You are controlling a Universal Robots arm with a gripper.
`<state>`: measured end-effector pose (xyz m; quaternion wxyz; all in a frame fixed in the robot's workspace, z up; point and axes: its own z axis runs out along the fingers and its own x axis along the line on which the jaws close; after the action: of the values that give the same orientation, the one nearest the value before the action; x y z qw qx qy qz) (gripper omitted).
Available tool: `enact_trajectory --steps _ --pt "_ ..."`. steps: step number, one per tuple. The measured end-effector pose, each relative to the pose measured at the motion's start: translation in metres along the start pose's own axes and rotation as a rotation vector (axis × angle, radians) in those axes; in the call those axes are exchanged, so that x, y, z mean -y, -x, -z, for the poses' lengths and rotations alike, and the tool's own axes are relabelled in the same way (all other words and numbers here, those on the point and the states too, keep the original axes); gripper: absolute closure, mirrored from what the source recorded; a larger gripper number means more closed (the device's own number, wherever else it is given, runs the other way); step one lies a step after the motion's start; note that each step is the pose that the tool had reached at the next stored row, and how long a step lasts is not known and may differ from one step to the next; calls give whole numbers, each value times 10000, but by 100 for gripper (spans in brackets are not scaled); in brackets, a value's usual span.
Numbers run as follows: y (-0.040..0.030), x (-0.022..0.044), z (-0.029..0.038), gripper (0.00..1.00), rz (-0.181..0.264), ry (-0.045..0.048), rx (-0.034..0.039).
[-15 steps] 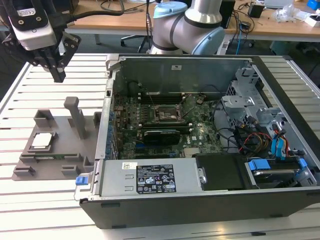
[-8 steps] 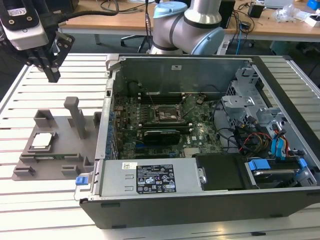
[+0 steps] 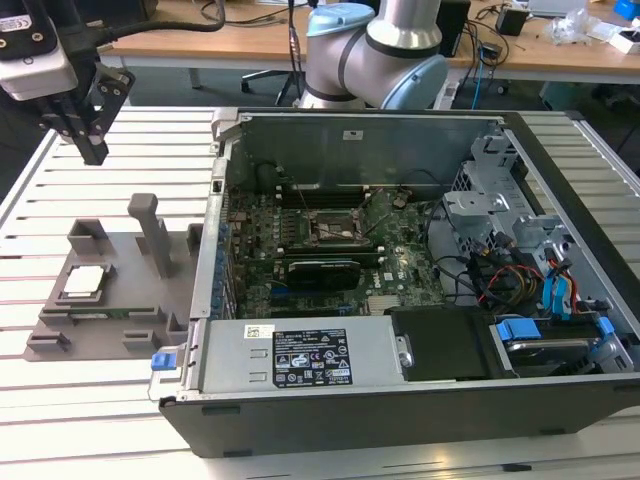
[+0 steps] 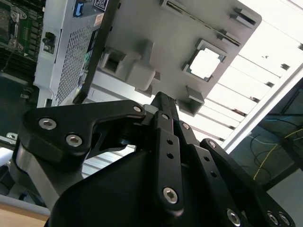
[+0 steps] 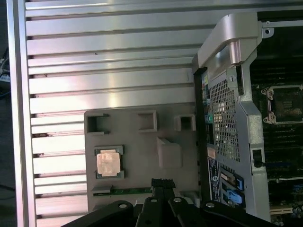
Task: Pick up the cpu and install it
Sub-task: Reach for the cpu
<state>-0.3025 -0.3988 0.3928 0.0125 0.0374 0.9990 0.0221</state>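
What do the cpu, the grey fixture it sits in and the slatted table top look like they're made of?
The cpu: a metal lid, judging by its pale, softly reflective sheen, with a darker rim. The grey fixture: probably plastic, matte and uniformly grey, with moulded-looking pockets and posts. The table top: likely aluminium profile, with brushed silver slats that glare in the light.

Cpu point(image 3: 83, 281) in fixture point(image 3: 122, 322), the exterior view's left of PC case point(image 3: 400, 425).

— What's around the rig?
— A slatted metal worktop point(image 3: 90, 400), catching bright glare.
— And behind it?
— A long wooden desk point(image 3: 190, 42), with dark floor point(image 3: 190, 85) beneath.
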Motion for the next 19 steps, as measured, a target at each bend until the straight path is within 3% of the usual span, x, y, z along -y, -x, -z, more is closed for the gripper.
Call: enact_trajectory --steps 19 --pt "-387 29 8 89 0 0 0"
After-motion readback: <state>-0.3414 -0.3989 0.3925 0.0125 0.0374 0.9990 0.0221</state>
